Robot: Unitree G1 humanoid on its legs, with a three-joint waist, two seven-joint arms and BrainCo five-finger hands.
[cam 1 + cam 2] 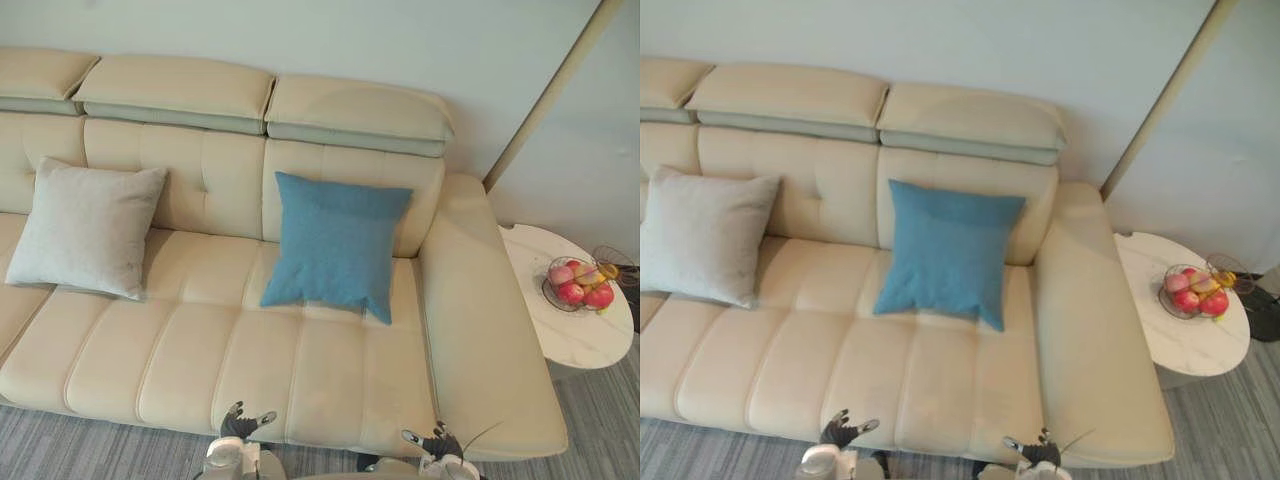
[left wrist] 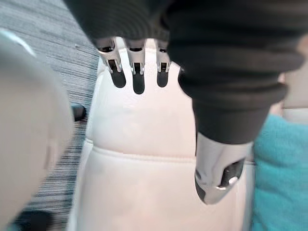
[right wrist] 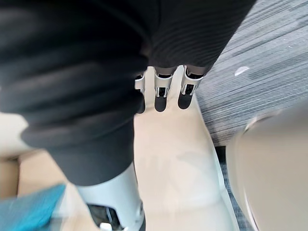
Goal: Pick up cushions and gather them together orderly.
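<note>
A blue cushion leans upright against the backrest of a cream sofa, right of its middle. A light grey cushion leans on the backrest further left. My left hand and right hand hover low at the sofa's front edge, well short of both cushions. The left hand has its fingers straight and thumb apart over the seat, holding nothing, with the blue cushion off to one side. The right hand is likewise open and empty, with a blue cushion corner showing.
A round white side table stands right of the sofa's armrest, bearing a wire bowl of fruit. Grey striped carpet runs along the sofa's front. A pale wall is behind the sofa.
</note>
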